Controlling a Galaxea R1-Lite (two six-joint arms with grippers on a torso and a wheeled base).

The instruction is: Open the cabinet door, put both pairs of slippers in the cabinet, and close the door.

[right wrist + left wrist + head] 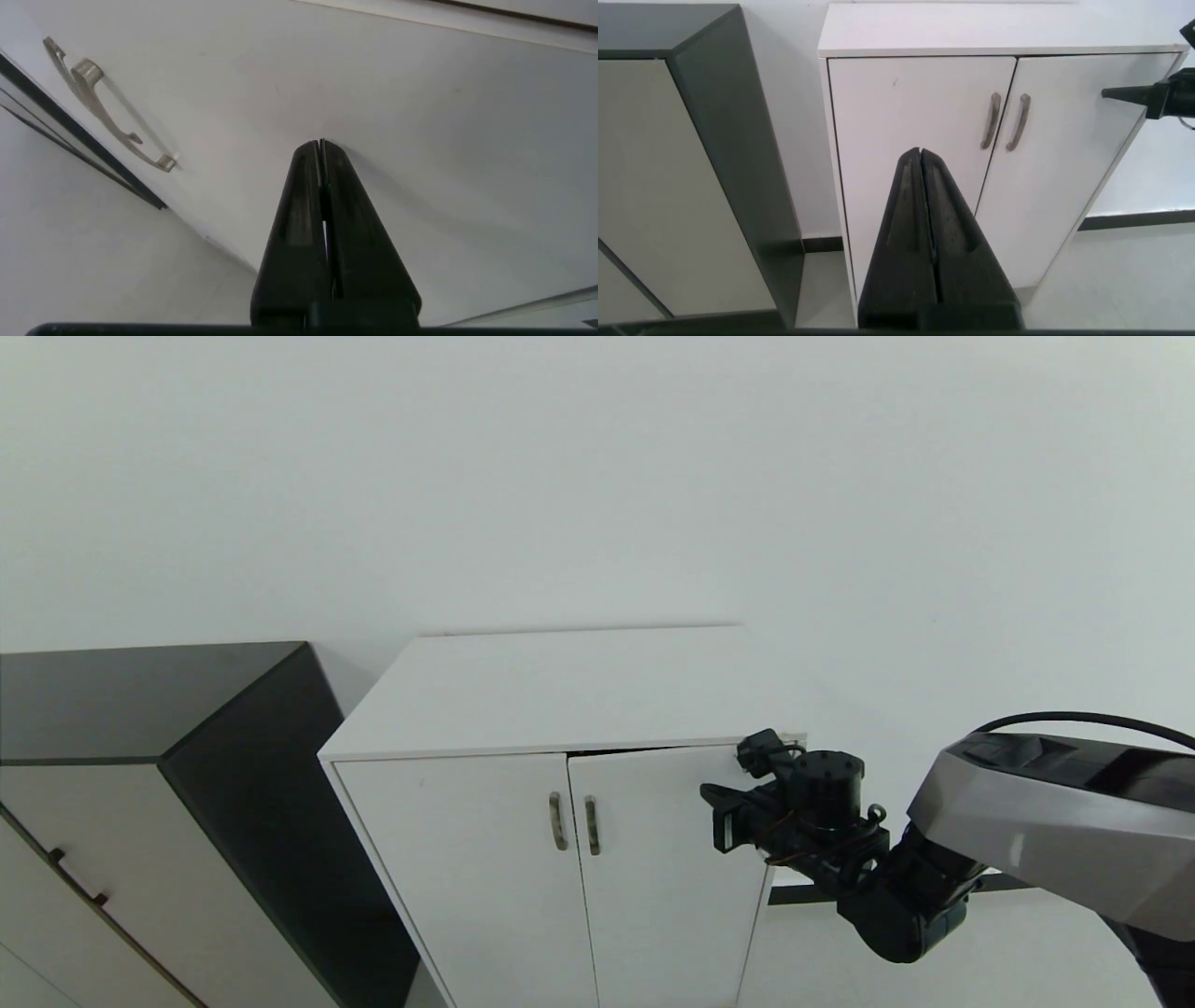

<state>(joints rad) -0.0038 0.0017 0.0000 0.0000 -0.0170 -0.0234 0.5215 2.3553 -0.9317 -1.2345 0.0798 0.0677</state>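
Both sets of jaws are pressed tight together, and they hold nothing. The right jaws sit at the end of the right arm (1027,840), in front of a tall white wooden cabinet (560,691) with a flat top. They are up near the top of the right door (663,896), a little way to the side of its handle. The tip is very close to the flat white door. I cannot tell if it touches.

The left jaws point at the left door (915,121) from farther back and are well apart from it.

The white wooden cabinet has two doors side by side. Two thin curved metal handles (557,821) stand upright next to each other in the middle, one on each door. The doors look closed or almost closed. A thin dark line runs along the top edge of the right door.

Just beside the white wooden cabinet, on the robot's left, stands a big dark grey cabinet (252,803) with a pale front. Behind both is a plain white wall (597,476). A dark strip (1139,220) runs along the bottom of the wall. The floor (1120,271) is pale and smooth.
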